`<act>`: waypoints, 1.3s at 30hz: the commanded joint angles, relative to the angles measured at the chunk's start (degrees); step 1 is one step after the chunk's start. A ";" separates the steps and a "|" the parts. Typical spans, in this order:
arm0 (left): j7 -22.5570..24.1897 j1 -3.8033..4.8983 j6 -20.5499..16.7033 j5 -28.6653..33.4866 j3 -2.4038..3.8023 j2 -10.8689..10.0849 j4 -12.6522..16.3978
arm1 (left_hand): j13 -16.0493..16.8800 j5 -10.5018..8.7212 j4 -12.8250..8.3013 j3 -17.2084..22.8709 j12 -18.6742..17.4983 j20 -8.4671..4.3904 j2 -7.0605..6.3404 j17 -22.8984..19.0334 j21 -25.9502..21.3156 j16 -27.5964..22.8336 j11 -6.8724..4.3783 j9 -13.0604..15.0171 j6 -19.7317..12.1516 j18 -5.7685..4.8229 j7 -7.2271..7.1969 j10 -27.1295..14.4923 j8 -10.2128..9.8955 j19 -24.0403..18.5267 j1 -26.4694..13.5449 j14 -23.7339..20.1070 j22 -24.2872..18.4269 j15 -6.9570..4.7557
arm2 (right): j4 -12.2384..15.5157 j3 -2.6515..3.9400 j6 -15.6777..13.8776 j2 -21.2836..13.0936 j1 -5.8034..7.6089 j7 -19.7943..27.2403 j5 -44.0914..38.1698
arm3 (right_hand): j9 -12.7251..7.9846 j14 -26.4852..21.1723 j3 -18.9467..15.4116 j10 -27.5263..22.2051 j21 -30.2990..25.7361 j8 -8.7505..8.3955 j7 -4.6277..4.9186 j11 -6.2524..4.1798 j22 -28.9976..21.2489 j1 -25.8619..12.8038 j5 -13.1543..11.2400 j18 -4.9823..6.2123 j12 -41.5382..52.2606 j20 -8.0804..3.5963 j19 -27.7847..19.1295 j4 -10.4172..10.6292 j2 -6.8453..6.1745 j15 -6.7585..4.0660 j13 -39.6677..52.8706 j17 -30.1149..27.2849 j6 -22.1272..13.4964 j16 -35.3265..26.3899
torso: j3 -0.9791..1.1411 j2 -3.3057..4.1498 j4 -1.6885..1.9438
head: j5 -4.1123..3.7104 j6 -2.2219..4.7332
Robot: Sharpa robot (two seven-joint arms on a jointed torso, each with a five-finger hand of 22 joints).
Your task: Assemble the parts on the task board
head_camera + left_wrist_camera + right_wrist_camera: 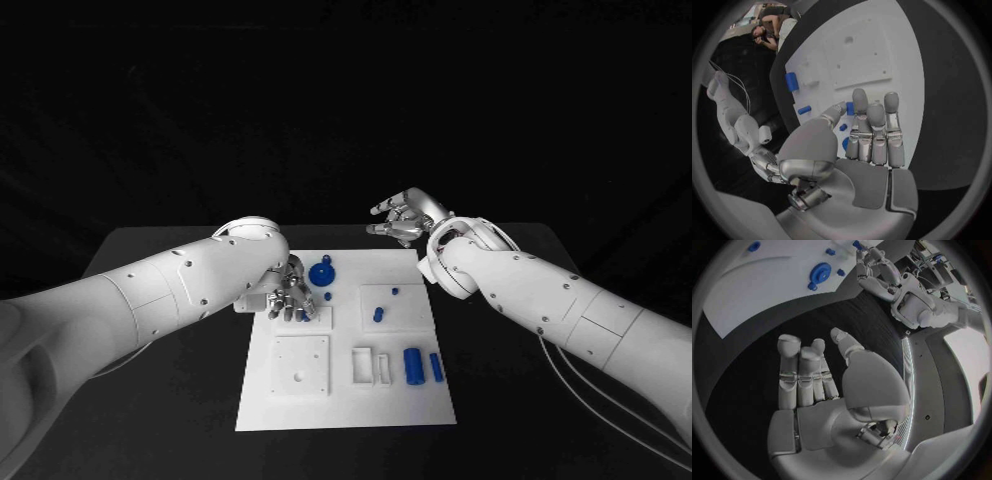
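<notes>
Black worktop (pixel 173 400) carries the white task board (pixel 346 400) at centre. Left hand (pixel 289 298) rests over the board's left edge, fingers (pixel 873 130) together and extended above small blue parts (pixel 378 313); whether it holds one, cannot tell. Right hand (pixel 408 217) hovers beyond the board's far edge, fingers apart, holding nothing.

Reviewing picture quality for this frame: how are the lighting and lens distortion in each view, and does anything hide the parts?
Head view: dark surroundings, the white task board bright, its straight edges undistorted; the left robot hand covers part of it. Left wrist view: fisheye bends the board's edges, and the hand hides some blue parts. Right wrist view: the right robot hand hangs over dark table, board curved at the rim.
</notes>
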 commanded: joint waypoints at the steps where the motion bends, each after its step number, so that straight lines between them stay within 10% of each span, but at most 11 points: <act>1: 0.84 -0.02 0.28 -0.42 0.00 0.07 0.09 | -0.01 0.15 -11.54 11.73 0.32 0.02 0.43 -0.05 0.39 0.39 -0.65 0.08 1.29 0.07 -1.49 -1.13 0.36 -0.33 0.90 -0.49 1.24 -0.01 | 0.17 0.03 0.68 0.02 -0.02 0.11 0.02 | 0.07 0.14 0.22 -0.16 0.14 -0.15 -0.10 -0.30 2.99 -0.23 0.24 0.40 0.12 -0.14 2.83 -0.22 0.11 -0.12 0.03 0.05 0.48 -0.10 | 0.02 -0.07 0.12 | -0.13 -0.05; 39: 0.83 -1.21 -0.33 -1.22 0.00 0.67 -1.45 | -0.17 -0.04 -11.40 11.60 0.44 0.08 0.49 -0.66 0.39 0.57 -0.64 -0.04 1.21 0.14 -1.44 -1.32 0.27 -0.33 1.06 -0.57 1.22 0.03 | 0.37 0.03 0.81 0.07 -0.01 0.07 0.01 | 0.08 0.11 0.41 -0.18 0.02 -0.14 -0.10 -0.30 2.99 -0.27 0.19 0.40 0.11 -0.14 2.82 -0.34 0.18 -0.13 0.02 0.03 0.60 -0.14 | 0.02 -0.08 0.11 | -0.44 -0.29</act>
